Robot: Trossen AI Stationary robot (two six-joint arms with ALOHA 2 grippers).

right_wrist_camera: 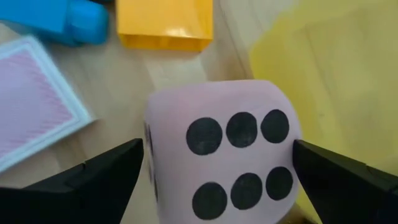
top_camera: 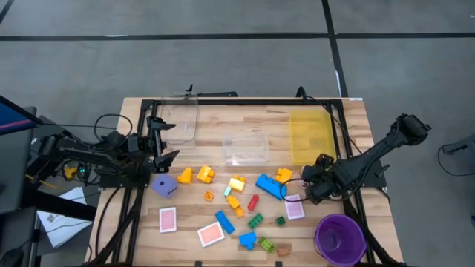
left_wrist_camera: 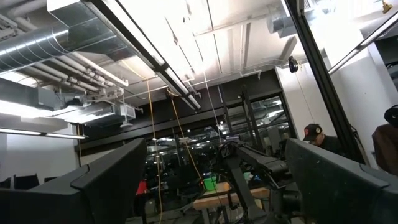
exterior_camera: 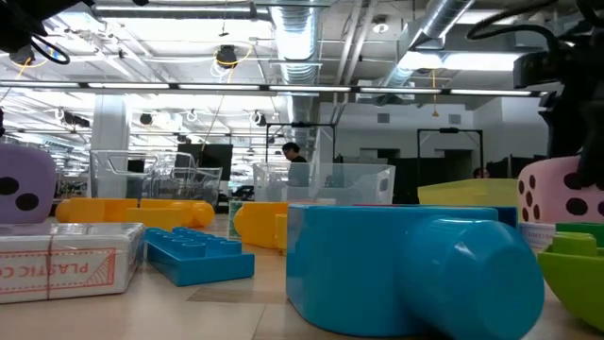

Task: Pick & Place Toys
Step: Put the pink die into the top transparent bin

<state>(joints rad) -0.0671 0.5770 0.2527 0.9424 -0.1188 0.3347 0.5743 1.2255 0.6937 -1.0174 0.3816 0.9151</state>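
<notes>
between the right end effector's (right_wrist_camera: 217,180) spread fingers sits the pink die (right_wrist_camera: 221,158), not yet gripped.

its six-dot face is toward the wrist camera, one dark finger (right_wrist_camera: 102,171) on each side with a gap showing, so i'd call this the approach before the pick. it rests on the worktop (top_camera: 185,215) beside a pink-backed card (right_wrist_camera: 34,99), near a yellow brick (right_wrist_camera: 165,25) and just by the yellow bin (top_camera: 312,133). next it looks like the fingers must close squarely on opposite faces, then lift clear. other bricks, cards and the purple die (top_camera: 165,185) lie scattered mid-worktop. left end effector (top_camera: 165,141) waits unclenched and empty at the left edge near the clear bin (top_camera: 178,122).
</notes>
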